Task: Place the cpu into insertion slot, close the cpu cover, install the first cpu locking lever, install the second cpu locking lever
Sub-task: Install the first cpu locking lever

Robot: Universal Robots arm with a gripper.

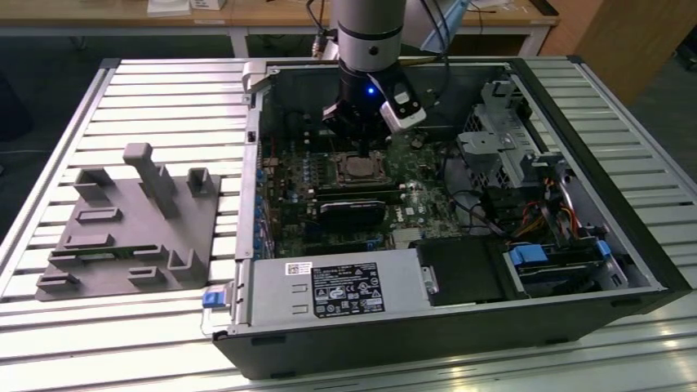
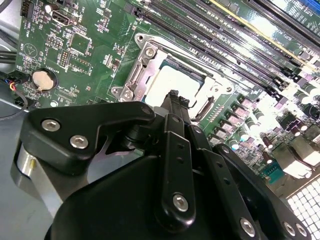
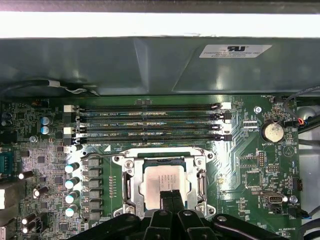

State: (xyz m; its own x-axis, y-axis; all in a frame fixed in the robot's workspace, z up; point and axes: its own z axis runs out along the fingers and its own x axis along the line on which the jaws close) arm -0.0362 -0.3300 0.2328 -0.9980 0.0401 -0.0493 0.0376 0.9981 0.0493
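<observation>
- Cpu (image 3: 159,181) lies in socket (image 3: 165,159), metal cover (image 3: 126,186) flat around it.
- Gripper (image 3: 170,195) hangs just above cpu inside open computer case (image 1: 458,335), fingers pressed together, holding nothing.

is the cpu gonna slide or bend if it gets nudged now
Probably stiff: the cpu looks like a flat metal-topped square. It likely won't slide, sitting inside the insertion slot with its rim around it.

— Where does the exterior view stand?
— High and well back, looking down into the open computer case (image 1: 436,343).
— And the wrist views?
— Both close above the motherboard (image 3: 250,165), at differing angles, sharing the insertion slot (image 2: 136,75).
</observation>
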